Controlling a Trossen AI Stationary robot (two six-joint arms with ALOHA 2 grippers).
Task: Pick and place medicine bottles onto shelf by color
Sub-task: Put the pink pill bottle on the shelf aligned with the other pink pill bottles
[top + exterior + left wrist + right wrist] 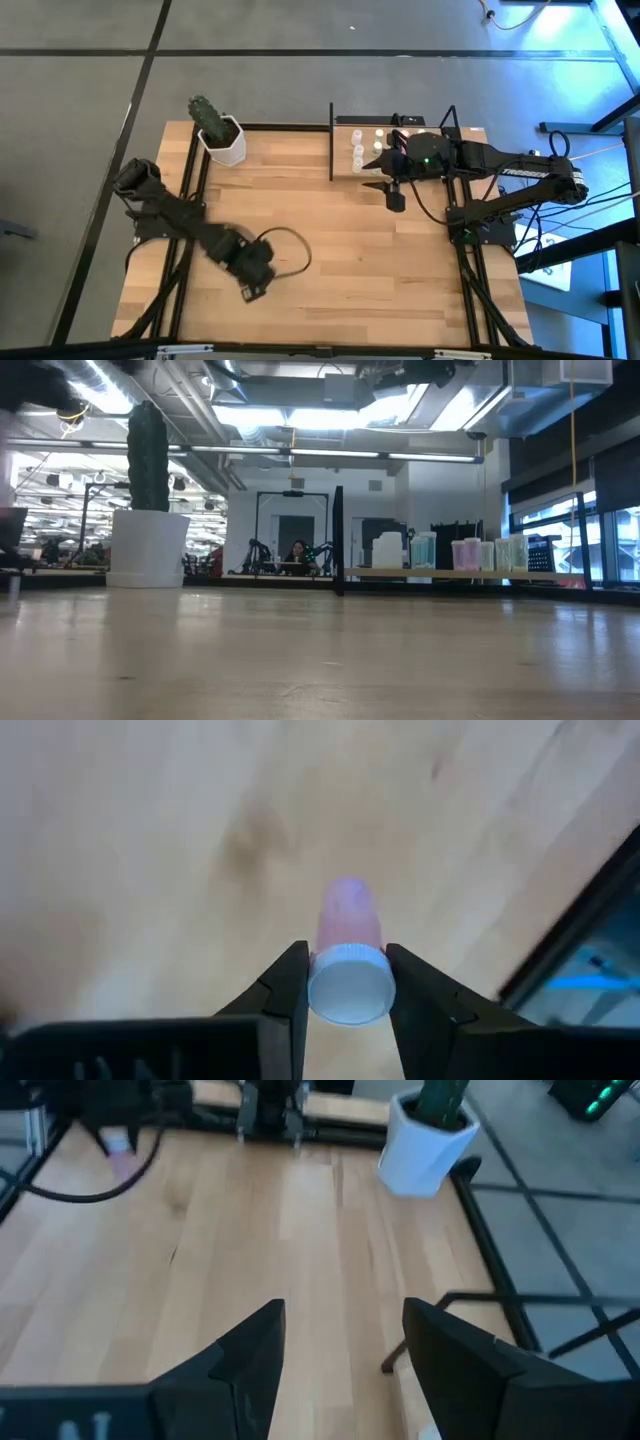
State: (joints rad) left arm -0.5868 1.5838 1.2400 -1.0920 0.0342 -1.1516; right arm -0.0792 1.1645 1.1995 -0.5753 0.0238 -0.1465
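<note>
Lower left of the high view, the left pincer [249, 291] is clamped on a pink, white-capped medicine bottle [349, 958] above the table [330, 260]; the right pincer [394, 196], fingers apart, hovers beside the shelf [345, 170] at upper right

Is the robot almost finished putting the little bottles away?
Partly. Several medicine bottles already stand on the shelf. The left gripper has its fingers shut on a pink bottle over the table; it must reach the shelf. The right gripper hangs open, empty, beside the shelf.

Right gripper [335, 1355] fingers apart above bare wooden tabletop [200, 1250]; white plant pot [425, 1145] beyond, left arm [130, 1105] opposite
</note>
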